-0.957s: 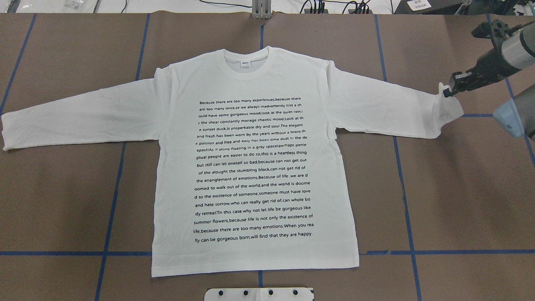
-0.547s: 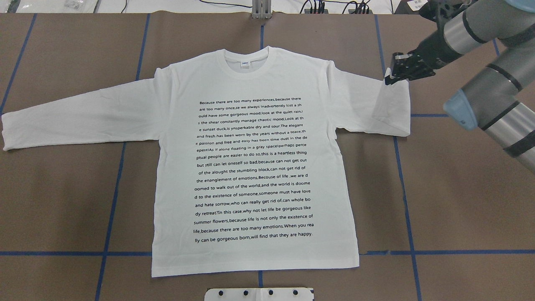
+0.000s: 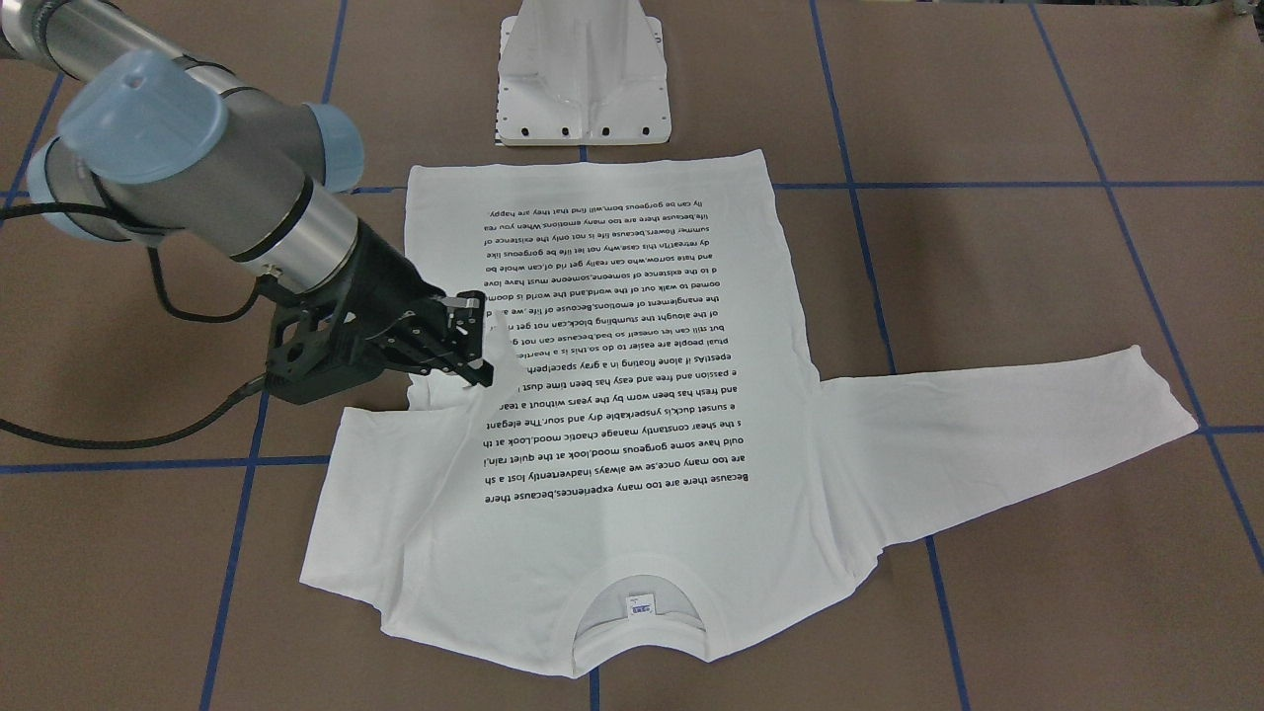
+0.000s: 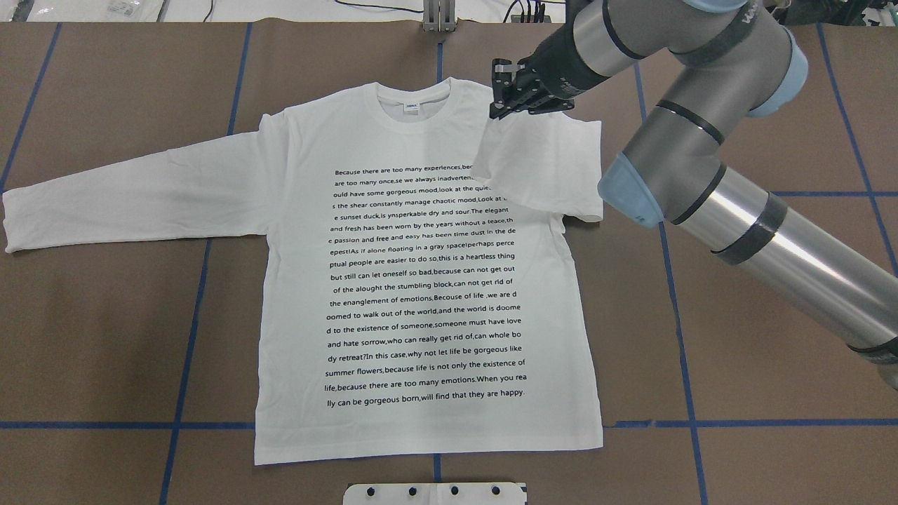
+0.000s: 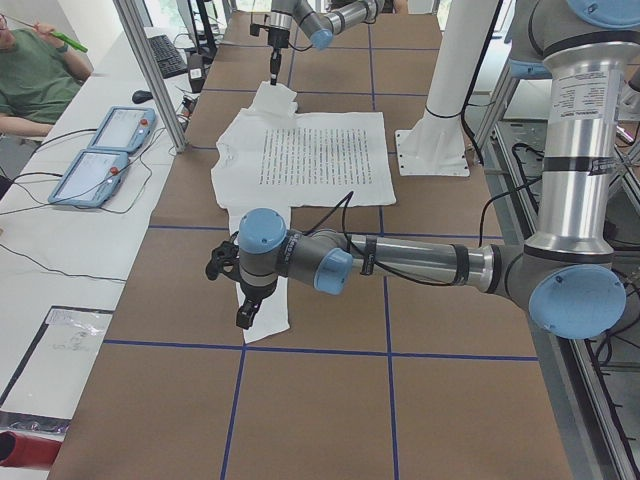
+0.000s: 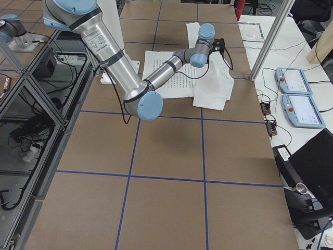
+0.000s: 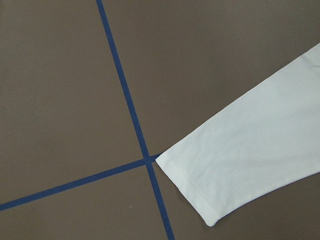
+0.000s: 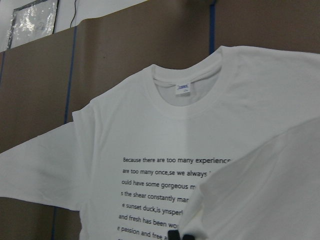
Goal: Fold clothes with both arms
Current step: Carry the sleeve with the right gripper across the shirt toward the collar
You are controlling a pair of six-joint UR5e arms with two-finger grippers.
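Note:
The clothes are one white long-sleeved T-shirt (image 4: 421, 280) lying flat on the brown table, black text up, collar (image 4: 414, 105) away from the robot. My right gripper (image 4: 504, 105) (image 3: 481, 346) is shut on the right sleeve's cuff. It holds the cuff lifted over the chest beside the collar, so the sleeve (image 4: 540, 168) drapes back over the shoulder. The left sleeve (image 4: 133, 200) lies straight out. The exterior left view shows my left gripper (image 5: 245, 318) hovering over that sleeve's cuff (image 7: 200, 190); it is wide open.
The white pedestal base (image 3: 583, 69) stands just behind the shirt's hem. Blue tape lines (image 4: 189, 315) cross the brown table. Two control tablets (image 5: 100, 150) lie on a side table beyond the collar end, where a person (image 5: 30, 70) sits.
My right gripper has carried the cuff from the table's far right in over the shirt to beside the collar. The sleeve now folds back over the shoulder. The shirt's body has not moved.

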